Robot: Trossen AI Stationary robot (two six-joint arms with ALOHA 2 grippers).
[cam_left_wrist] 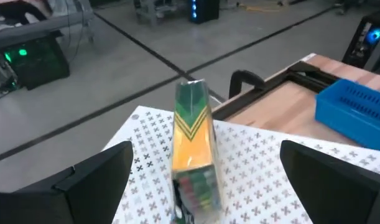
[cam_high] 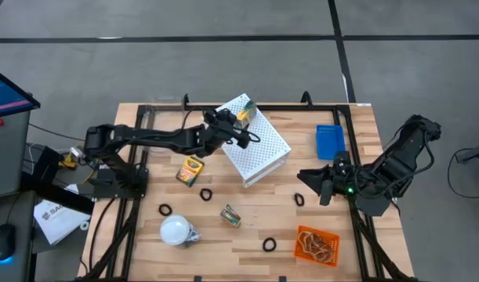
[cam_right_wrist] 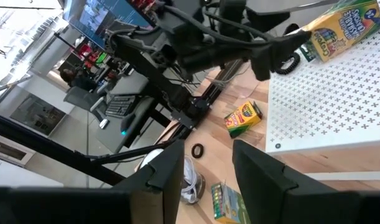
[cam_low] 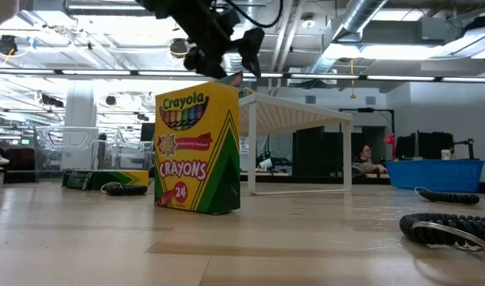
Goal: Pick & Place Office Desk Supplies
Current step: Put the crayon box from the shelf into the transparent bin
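Observation:
A yellow-and-green crayon box [cam_left_wrist: 191,146] lies on the top of the big white perforated box [cam_high: 259,149], near its far corner. It also shows in the high view [cam_high: 246,112]. My left gripper [cam_left_wrist: 205,155] is open over the white box. Its fingers stand wide apart on either side of the crayon box's near end and do not touch it; it shows in the high view [cam_high: 235,129] too. My right gripper [cam_high: 316,185] is open and empty at the table's right, high above the wood. A second crayon box [cam_high: 190,170] stands on the table.
A third crayon box [cam_high: 230,215] lies near the table's middle. Black rings [cam_high: 205,193] lie scattered on the wood. An orange tray of rubber bands [cam_high: 316,244] sits near right, a blue tray [cam_high: 329,141] far right, and a white bulb-like object [cam_high: 176,230] near left.

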